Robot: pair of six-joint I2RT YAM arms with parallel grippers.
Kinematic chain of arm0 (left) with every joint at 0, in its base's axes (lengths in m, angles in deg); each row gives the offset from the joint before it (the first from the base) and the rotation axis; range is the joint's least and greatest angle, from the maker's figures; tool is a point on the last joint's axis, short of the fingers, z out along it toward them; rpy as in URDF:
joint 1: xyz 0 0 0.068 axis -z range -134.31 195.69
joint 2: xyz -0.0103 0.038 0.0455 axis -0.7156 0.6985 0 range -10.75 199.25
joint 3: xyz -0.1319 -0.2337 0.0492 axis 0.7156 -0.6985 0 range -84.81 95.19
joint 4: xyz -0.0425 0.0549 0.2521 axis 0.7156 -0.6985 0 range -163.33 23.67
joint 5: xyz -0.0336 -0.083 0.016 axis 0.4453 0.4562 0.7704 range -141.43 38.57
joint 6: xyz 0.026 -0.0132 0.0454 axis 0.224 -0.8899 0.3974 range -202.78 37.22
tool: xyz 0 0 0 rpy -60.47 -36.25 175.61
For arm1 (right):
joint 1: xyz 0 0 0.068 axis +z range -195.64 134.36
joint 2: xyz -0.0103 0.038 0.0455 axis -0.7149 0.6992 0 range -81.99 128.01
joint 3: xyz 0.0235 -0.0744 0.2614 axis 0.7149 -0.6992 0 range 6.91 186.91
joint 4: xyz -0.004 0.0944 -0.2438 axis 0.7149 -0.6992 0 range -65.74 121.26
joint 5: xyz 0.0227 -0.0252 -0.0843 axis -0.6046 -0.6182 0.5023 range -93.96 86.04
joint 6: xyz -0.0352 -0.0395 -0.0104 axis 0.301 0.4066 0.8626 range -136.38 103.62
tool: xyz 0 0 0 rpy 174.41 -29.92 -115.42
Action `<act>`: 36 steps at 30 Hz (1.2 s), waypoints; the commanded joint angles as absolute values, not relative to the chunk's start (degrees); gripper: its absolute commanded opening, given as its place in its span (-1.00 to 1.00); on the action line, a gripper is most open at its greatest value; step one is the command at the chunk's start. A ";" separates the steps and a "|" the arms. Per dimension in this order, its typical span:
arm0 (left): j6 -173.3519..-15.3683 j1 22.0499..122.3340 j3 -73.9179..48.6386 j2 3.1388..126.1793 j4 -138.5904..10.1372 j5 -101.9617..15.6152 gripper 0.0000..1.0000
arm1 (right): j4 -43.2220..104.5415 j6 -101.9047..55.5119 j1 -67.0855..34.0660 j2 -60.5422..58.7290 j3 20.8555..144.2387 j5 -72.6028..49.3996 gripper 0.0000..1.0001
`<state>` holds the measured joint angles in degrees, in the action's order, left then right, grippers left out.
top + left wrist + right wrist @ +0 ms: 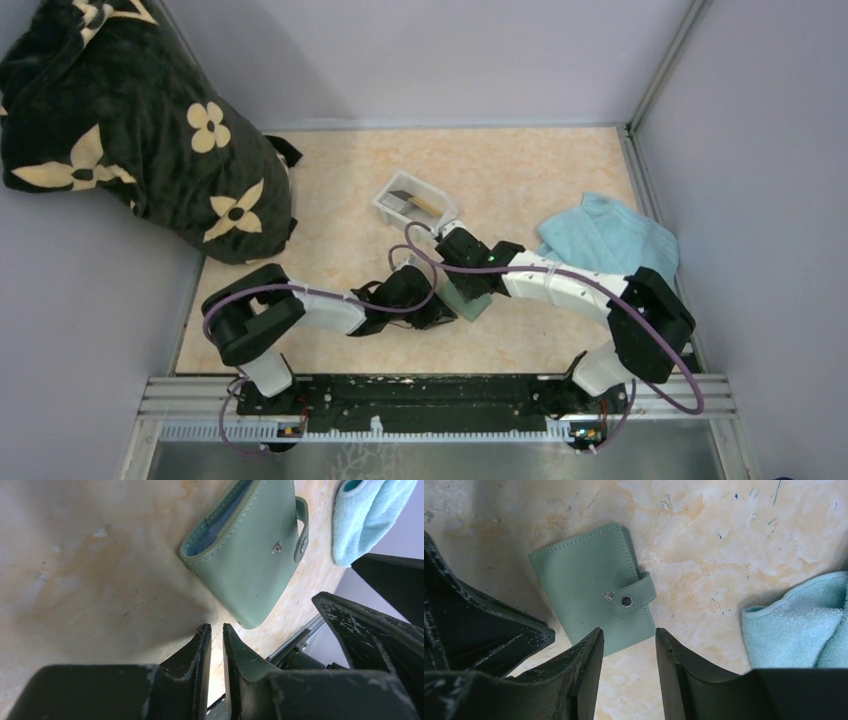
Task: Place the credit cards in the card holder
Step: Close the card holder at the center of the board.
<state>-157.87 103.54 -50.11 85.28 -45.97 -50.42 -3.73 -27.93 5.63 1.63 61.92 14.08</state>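
Card holder (594,590) folded shut. Right gripper (629,632) above, spread, empty; left gripper (216,627) beside, barely ajar, empty. Imo pin spine, flip cover.

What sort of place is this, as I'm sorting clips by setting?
Likely a robotics lab test cell: two arms bolted to a metal rail, plain grey panels boxing in the tabletop, and staged props like the card holder and towel.

From above, the left arm (330,310) and right arm (540,280) cover the card holder (471,302) except one green corner. A dark piece (404,197) and an orange strip (428,206) in the tray (384,203) are too small to identify. The left wrist view cuts off the holder's top; the towel (804,625) runs past the right wrist view's edge.
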 commanded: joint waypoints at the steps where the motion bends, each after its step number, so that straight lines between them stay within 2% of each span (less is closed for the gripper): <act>1: -162.47 103.88 -54.43 87.55 -47.54 -54.88 -0.55 | -0.59 -27.11 6.25 2.45 60.80 15.45 -0.12; 8: -166.56 103.48 -56.12 87.38 -47.02 -58.72 -0.54 | 1.27 -26.61 6.24 5.05 60.81 16.94 -0.12; 18: -167.21 100.09 -57.04 88.85 -44.53 -57.34 -0.54 | 2.25 -25.54 6.22 8.33 63.23 20.89 -0.13; 27: -165.44 97.30 -56.04 90.90 -42.97 -55.44 -0.54 | 3.09 -24.71 6.24 9.60 64.33 23.60 -0.24; 36: -164.78 96.35 -55.48 92.52 -41.95 -54.23 -0.54 | 2.86 -23.43 6.35 9.41 65.21 26.10 -0.27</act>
